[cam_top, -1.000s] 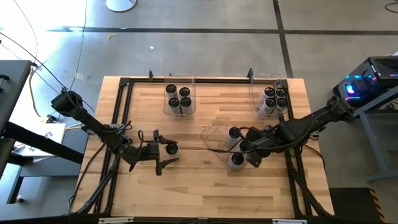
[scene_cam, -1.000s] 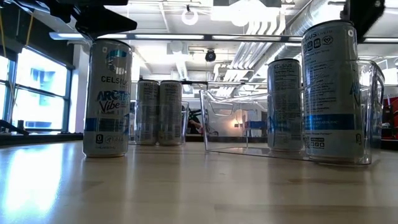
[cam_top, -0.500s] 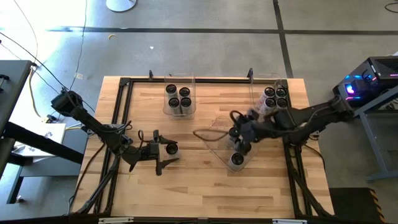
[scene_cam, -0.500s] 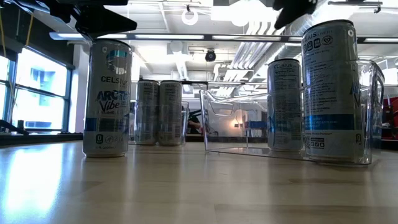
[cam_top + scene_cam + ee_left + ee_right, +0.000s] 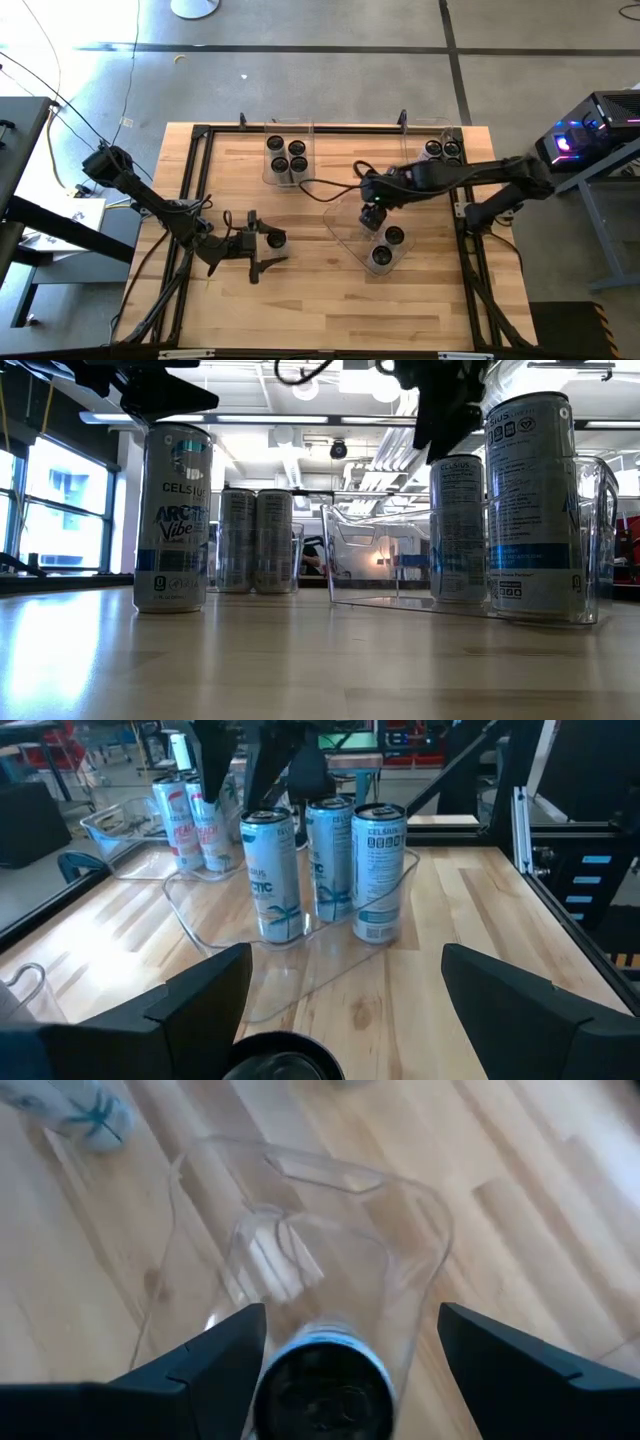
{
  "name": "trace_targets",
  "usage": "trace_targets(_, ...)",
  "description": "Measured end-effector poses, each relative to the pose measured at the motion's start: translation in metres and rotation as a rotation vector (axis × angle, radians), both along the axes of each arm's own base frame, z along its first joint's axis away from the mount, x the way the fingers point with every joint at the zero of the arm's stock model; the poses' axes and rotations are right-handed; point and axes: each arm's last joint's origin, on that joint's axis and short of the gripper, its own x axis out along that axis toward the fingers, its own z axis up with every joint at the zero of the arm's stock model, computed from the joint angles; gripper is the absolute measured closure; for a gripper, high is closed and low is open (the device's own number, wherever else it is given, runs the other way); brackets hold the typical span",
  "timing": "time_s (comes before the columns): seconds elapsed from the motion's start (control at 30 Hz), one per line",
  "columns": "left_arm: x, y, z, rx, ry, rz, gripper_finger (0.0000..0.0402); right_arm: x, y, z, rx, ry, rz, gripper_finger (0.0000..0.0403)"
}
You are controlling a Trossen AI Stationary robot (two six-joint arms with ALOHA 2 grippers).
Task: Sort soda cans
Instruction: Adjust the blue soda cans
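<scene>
- Overhead first: the light wooden table (image 5: 320,300) carries three clear plastic rectangular bins. The far-left bin (image 5: 289,160) holds four slim silver-white soda cans with dark round tops; the far-right bin (image 5: 440,150) holds more, partly hidden by the right arm.
- Between them and nearer, a third clear bin (image 5: 365,235) holds cans too: two free (image 5: 386,247), a third under the right gripper (image 5: 372,203).
- That gripper hangs above this bin's far end, fingers wide, straddling the can top; I judge it is lined up to lift a can out for sorting.
- At the table's near left, the left gripper (image 5: 262,247) hangs with its fingers wide above a lone can (image 5: 275,240), not pinching it, probably ready to grasp.
- At table height, the lone silver can with a pale blue label (image 5: 172,518) stands upright on the left, dark fingers above it. Two cans (image 5: 255,540) stand far behind; two (image 5: 530,505) stand inside the clear bin on the right, the right arm dropping in above them.
- From the left wrist, both dark fingers (image 5: 190,1005) spread wide above the dark can top (image 5: 282,1055); beyond, three cans (image 5: 325,870) stand in the clear bin.
- From the right wrist, wide fingers (image 5: 215,1360) flank a can top (image 5: 325,1385) inside the clear bin (image 5: 300,1210); none is gripped.
</scene>
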Motion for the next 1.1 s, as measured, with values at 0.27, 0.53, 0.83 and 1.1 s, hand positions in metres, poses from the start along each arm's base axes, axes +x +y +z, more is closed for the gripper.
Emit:
trace_targets(0.27, 0.000, 0.000, -0.002, -0.004, 0.017, 0.002, 0.0080, 0.014, -0.003, -0.025, 0.020, 0.118, -0.030, 0.0111)
trace_targets(0.53, 0.000, 0.000, -0.002, -0.005, 0.015, 0.002, 0.0080, 0.008, 0.004, -0.033, 0.029, 0.228, -0.021, 0.0111)
trace_targets(0.83, 0.000, 0.000, -0.002, -0.008, 0.015, 0.003, 0.0080, 0.009, 0.008, -0.033, 0.039, 0.220, 0.000, 0.0111)
trace_targets(1.1, 0.000, 0.000, -0.002, -0.015, 0.014, 0.005, 0.0080, 0.008, 0.015, -0.033, 0.131, 0.237, 0.072, 0.0111)
